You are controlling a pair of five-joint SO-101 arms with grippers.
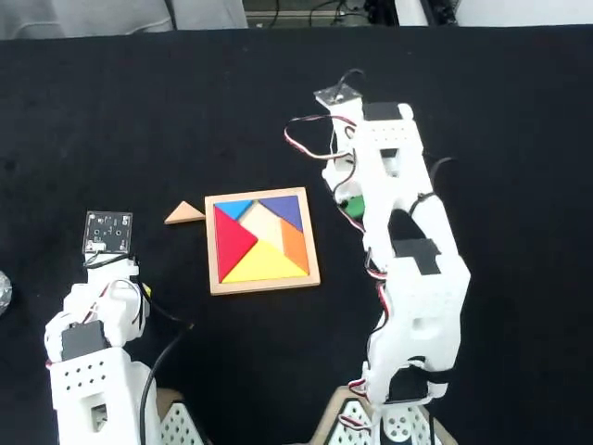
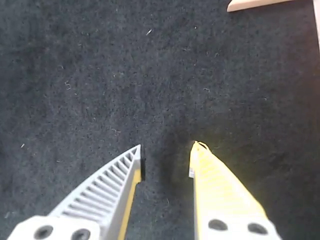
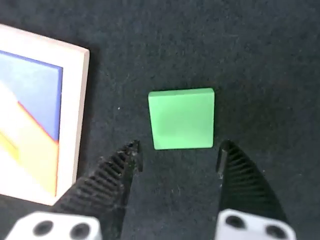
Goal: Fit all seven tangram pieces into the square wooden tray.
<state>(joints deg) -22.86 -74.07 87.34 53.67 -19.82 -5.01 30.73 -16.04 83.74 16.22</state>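
Green square (image 3: 181,118) lies at three o'clock of the tray (image 1: 265,285), just beyond the right gripper (image 3: 178,148), whose jaws stand spread and empty.

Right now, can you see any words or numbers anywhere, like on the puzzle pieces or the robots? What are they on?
There is no text that can be read anywhere.
Tray: plain wood, no letters or numbers.
Pieces in it: plain colours.
Green square: plain.
Tan triangle: plain.
Small dark board: pale specks, too small to read.
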